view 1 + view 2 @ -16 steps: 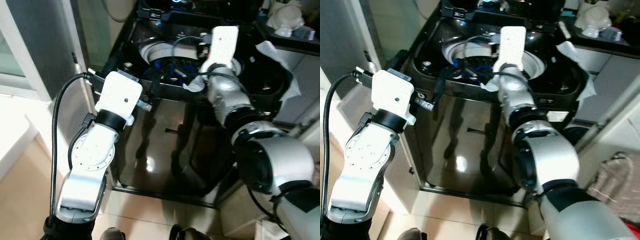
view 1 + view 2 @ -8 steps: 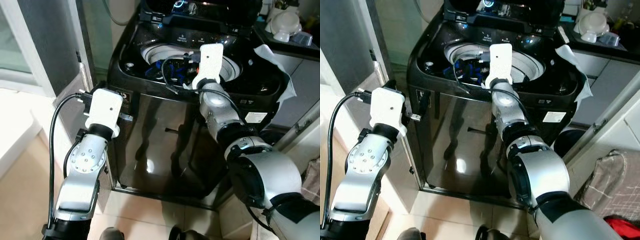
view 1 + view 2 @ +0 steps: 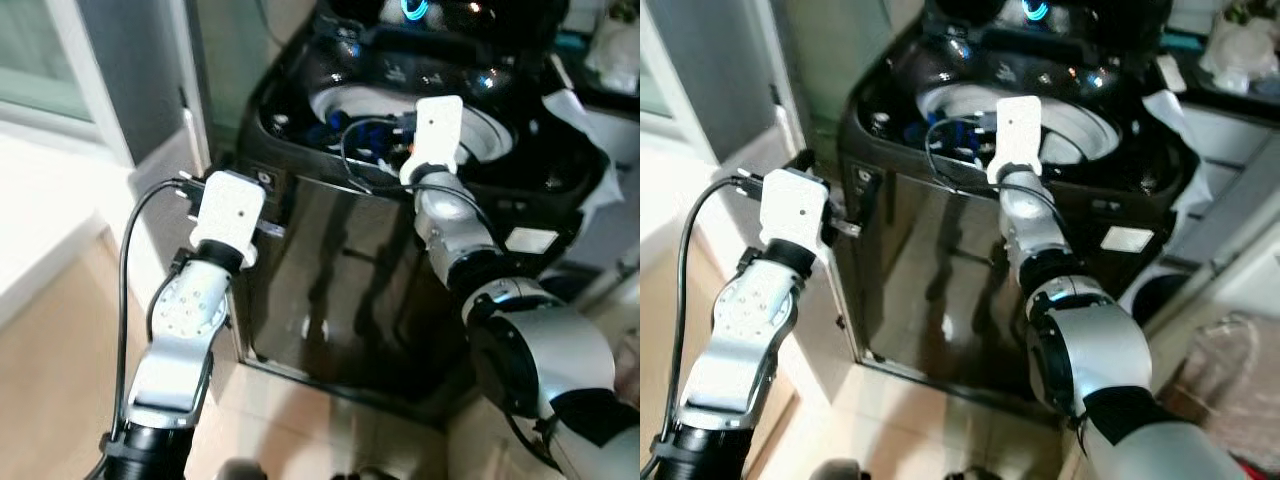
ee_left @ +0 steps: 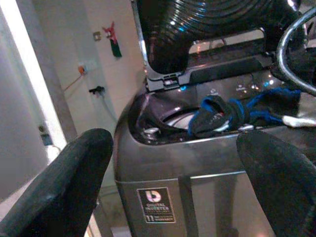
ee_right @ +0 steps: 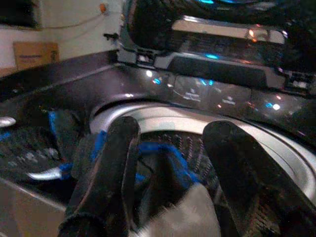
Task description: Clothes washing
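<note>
One dark blue-trimmed garment (image 5: 163, 168) lay soft and limp in the washer (image 3: 370, 290) drum; I'd pinch a bunched fold. Right gripper (image 5: 168, 187) fingers apart above it, left gripper (image 4: 168, 182) fingers apart too.

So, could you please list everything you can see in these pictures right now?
Glossy black top-loading washing machine: one, lid up, directly ahead.
White drum rim: one, inside the machine's top opening.
Black-and-blue crumpled garment: one, draped over the drum's front edge.
White sheet: one, lying beside the machine on the robot's right.
White-framed glass door: one, on the robot's left.
Left tool: black fingers apart, in front of the machine's near-left corner.
Right tool: black fingers apart, over the garment.
</note>
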You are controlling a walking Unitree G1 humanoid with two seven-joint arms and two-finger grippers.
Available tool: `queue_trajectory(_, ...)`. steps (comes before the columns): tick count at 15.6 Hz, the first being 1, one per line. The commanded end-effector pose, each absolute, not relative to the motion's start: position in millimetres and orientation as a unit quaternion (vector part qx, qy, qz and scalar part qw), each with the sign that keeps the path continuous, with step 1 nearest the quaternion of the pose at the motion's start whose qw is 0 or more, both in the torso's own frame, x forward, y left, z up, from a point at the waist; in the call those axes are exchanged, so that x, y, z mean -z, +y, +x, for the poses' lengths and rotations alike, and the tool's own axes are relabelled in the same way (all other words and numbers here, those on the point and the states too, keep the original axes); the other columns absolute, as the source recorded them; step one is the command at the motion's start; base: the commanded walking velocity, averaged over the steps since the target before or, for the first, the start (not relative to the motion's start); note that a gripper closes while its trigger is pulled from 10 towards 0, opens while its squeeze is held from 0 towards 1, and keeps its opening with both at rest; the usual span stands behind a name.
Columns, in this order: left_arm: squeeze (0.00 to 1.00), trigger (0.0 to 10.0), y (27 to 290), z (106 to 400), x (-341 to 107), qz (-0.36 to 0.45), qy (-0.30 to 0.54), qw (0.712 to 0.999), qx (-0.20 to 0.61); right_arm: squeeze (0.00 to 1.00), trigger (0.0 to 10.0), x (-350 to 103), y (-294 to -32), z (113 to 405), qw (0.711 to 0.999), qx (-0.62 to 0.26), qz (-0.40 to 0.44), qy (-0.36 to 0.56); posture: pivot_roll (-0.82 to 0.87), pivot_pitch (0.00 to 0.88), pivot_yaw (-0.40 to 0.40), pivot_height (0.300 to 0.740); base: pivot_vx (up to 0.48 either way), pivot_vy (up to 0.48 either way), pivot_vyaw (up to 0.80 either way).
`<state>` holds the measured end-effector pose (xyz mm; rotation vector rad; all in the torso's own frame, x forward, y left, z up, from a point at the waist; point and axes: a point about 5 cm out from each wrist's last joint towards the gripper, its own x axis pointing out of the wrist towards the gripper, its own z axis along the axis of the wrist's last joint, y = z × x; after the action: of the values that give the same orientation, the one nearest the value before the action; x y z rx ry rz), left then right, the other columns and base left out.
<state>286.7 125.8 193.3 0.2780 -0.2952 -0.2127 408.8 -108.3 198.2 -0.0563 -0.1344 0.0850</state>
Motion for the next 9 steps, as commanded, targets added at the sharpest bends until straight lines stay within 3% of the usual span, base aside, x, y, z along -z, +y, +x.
queue_trajectory(1, 0.0, 10.0, 121.7, 288.8, -199.0, 0.13, -0.159, 0.973, 0.106, 0.0, 10.0, -206.0, -107.9, 411.2, 0.996, -0.047, -0.029, -0.07, 0.11, 0.0, -0.108, 0.74, 0.0, 0.0, 0.0)
queue_trajectory(6, 0.0, 10.0, 120.0, 285.8, -197.8, 0.127, -0.164, 0.973, 0.1, 0.0, 10.0, -193.7, -96.4, 412.8, 0.996, -0.081, 0.021, 0.015, 0.13, 0.0, -0.139, 0.74, 0.0, 0.0, 0.0)
queue_trajectory(9, 0.0, 10.0, 118.7, 280.3, -201.1, 0.122, -0.168, 0.974, 0.088, 0.0, 10.0, -208.6, -98.5, 417.7, 0.996, -0.082, 0.04, 0.014, 0.16, 0.0, -0.172, 0.74, 0.0, 0.0, 0.0)
